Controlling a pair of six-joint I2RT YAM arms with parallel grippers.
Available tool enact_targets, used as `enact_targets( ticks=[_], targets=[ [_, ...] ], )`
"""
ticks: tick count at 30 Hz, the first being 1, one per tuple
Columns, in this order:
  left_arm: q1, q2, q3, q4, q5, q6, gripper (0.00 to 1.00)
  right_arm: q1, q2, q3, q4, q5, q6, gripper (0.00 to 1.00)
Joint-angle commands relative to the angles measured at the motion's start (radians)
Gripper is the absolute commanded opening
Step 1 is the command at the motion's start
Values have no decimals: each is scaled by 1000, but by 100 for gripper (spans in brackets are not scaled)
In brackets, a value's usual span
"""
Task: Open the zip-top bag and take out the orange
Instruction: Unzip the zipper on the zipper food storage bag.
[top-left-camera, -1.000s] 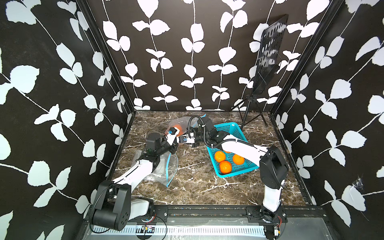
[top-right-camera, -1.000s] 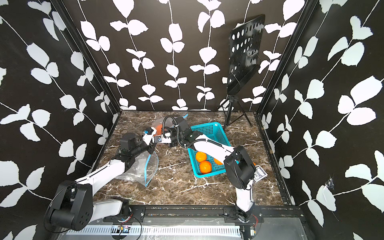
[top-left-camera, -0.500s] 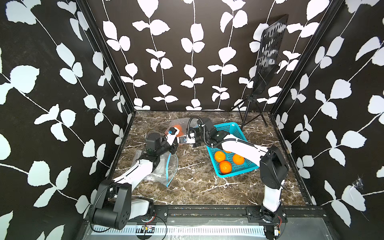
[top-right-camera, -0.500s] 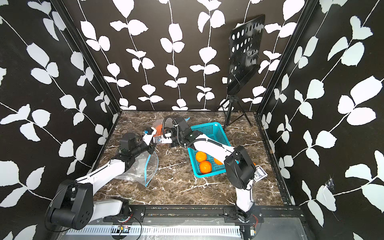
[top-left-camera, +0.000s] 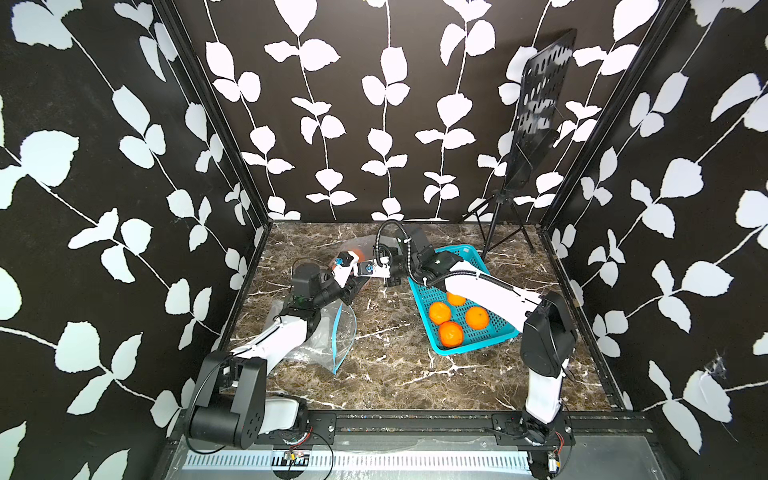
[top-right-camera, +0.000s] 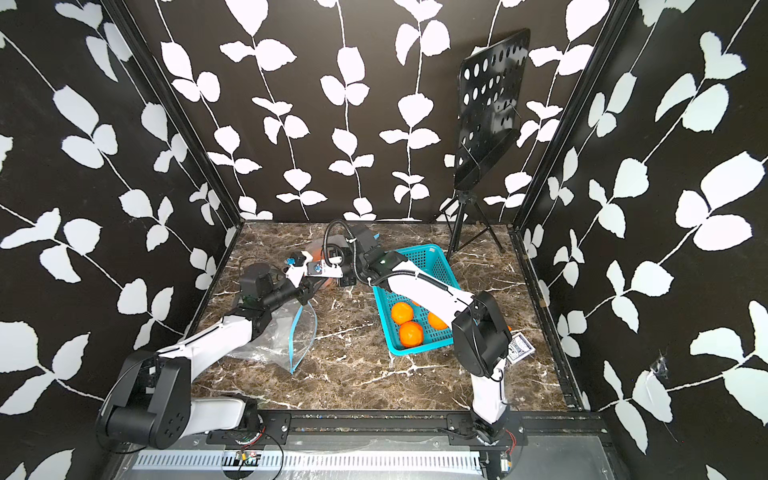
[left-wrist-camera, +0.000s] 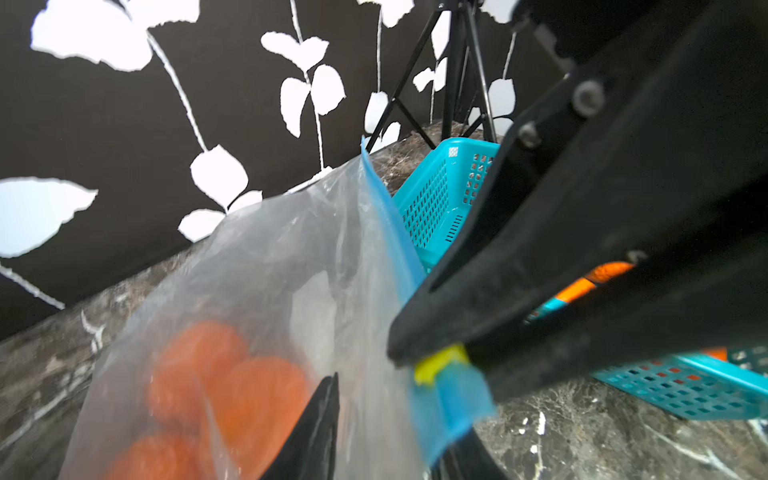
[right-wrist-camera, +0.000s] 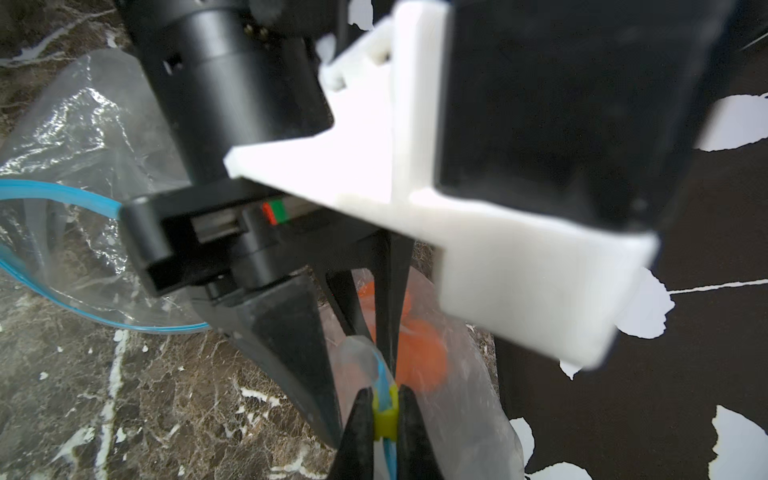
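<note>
A clear zip-top bag (left-wrist-camera: 291, 266) with a blue zip strip and oranges (left-wrist-camera: 232, 395) inside sits at the back middle of the table (top-left-camera: 353, 249). My right gripper (right-wrist-camera: 384, 415) is shut on the bag's yellow slider (right-wrist-camera: 384, 419), which also shows in the left wrist view as the yellow slider (left-wrist-camera: 440, 365). My left gripper (left-wrist-camera: 386, 449) is right beside it. Its fingers (left-wrist-camera: 320, 424) stand a little apart, with the bag's film and blue strip between them. The oranges (right-wrist-camera: 419, 353) are blurred behind the plastic.
A teal basket (top-left-camera: 469, 253) holding several oranges stands right of the bag. A second, empty clear bag (top-left-camera: 328, 336) lies open under my left arm. A black music stand (top-left-camera: 536, 124) is at the back right. A card pack (top-right-camera: 519, 347) lies by my right arm's base.
My right gripper has closed onto the yellow slider. My left gripper's jaws, shut before, have parted a little. Both arms have barely shifted.
</note>
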Motion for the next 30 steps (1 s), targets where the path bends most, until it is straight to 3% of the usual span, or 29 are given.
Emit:
enact_targets(
  ticks=[1,5,8,9,11,13,17,30],
  targets=[
    [2,25,38,18,69,0,27,-2,17,31,-36,-32,9,2],
    [2,1,9,64,13,-9,32,-7,39,67,-105,-15,-2,2],
    [2,-9,5,80,43,2,32,-9,53,76,-112,-14,-4,1],
    [1,-4,10,82,66,7,29,-9,56,81,-115,-16,-4,1],
    [1,14,21,75,98,24,8,-9,62,91,-127,-27,-4,1],
    [1,23,29,70,133,36,1,-11,70,107,-143,-21,1,1],
    [3,-17,8,89,128,33,0,-34,90,141,-190,-36,17,0],
    [28,-73,-19,65,87,2,0,-53,91,146,-271,109,-12,0]
  ],
)
